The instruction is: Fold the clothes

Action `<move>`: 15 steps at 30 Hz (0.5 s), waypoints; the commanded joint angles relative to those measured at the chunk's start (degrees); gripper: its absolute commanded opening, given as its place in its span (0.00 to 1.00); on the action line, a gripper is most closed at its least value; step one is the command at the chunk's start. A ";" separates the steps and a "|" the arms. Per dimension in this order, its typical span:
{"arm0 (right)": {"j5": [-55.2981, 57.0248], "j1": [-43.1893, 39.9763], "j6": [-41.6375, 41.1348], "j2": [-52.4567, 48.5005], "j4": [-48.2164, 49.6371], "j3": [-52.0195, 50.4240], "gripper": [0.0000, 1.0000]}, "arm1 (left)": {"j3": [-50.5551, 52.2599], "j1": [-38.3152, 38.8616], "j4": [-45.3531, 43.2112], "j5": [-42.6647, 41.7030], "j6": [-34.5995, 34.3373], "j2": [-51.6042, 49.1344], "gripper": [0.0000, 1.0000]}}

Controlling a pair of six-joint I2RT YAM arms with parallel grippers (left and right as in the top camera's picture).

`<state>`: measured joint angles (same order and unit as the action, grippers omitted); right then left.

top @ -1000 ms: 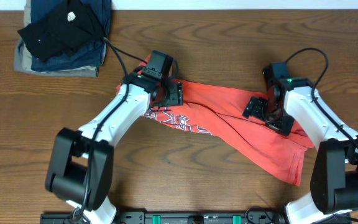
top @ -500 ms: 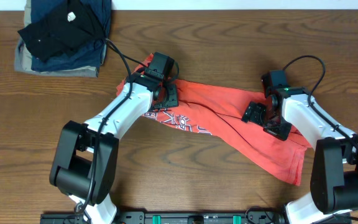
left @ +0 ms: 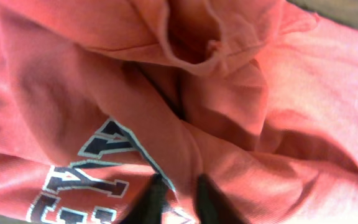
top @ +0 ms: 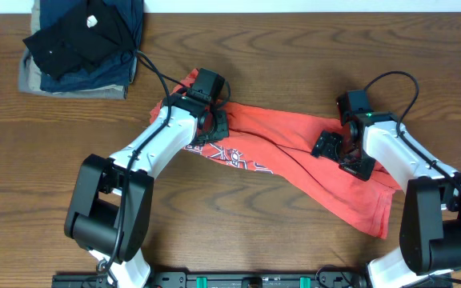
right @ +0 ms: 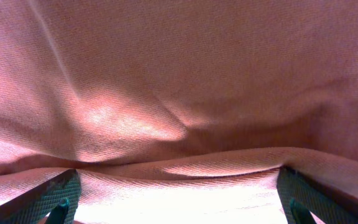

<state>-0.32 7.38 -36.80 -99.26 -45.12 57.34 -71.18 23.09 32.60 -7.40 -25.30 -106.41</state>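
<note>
Orange-red T-shirt [top: 294, 164] is laid crumpled in a long band, its axis running from the near-right hem up toward the folded garment stack [top: 78, 56]. The right gripper [top: 344, 154] is set on the end farthest from the stack, jaws spread wide astride a cloth ridge, nothing pinched. The left gripper [top: 214, 128] is clamped narrow on a fold at the stack-side end, beside the navy lettering [top: 232, 157]. A right-side pinch is judged due next.

T-shirt [top: 294, 164] lying across table [top: 254, 240] centre, garment stack [top: 78, 48] behind it at far-left corner
</note>
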 commanded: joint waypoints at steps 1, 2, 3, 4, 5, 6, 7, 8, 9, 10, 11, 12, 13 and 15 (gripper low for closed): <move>0.02 0.52 0.42 0.37 0.13 -0.24 0.99 | -1.27 0.13 0.48 0.42 0.11 -0.74 0.06; 0.02 0.52 0.42 0.37 0.13 -0.24 0.99 | -1.29 0.13 0.79 0.44 0.13 -0.66 0.06; 0.02 0.52 0.42 0.37 0.13 -0.24 0.99 | -1.29 0.13 1.16 0.44 0.17 -0.57 0.06; 0.02 0.52 0.42 0.37 0.13 -0.24 0.99 | -1.29 0.13 1.68 0.44 0.76 -0.28 0.06; 0.02 0.52 0.42 0.37 0.13 -0.24 0.99 | -1.29 0.13 2.19 0.48 1.68 0.09 0.06; 0.02 0.52 0.42 0.37 0.13 -0.24 0.99 | -1.29 0.13 3.02 0.66 2.58 0.70 0.06; 0.02 0.52 0.42 0.37 0.13 -0.24 0.99 | -1.29 0.13 3.80 1.16 2.73 1.49 0.06; 0.02 0.52 0.42 0.37 0.13 -0.26 0.99 | -1.29 0.13 4.74 2.01 2.71 2.49 0.06; 0.02 0.52 0.42 0.37 0.13 -0.24 0.99 | -1.29 0.13 5.64 2.64 2.71 3.56 0.06; 0.02 0.52 0.42 0.37 0.15 -0.24 0.99 | -1.29 0.13 6.71 3.39 2.71 4.98 0.06; 0.02 0.52 0.42 0.37 0.15 -0.24 0.99 | -1.29 0.13 7.82 4.09 2.71 6.56 0.06; 0.02 0.52 0.42 0.37 0.15 -0.24 0.99 | -1.29 0.13 8.68 4.26 2.73 7.69 0.06; 0.02 0.52 0.42 0.37 0.15 -0.24 0.99 | -1.29 0.13 9.84 4.28 2.73 9.33 0.06; 0.02 0.52 0.42 0.37 0.15 -0.24 0.99 | -1.29 0.13 11.93 4.31 2.73 12.31 0.06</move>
<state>-0.43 7.38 -36.80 -99.26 -45.08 57.30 -71.18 23.16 42.63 -5.30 -23.68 -99.79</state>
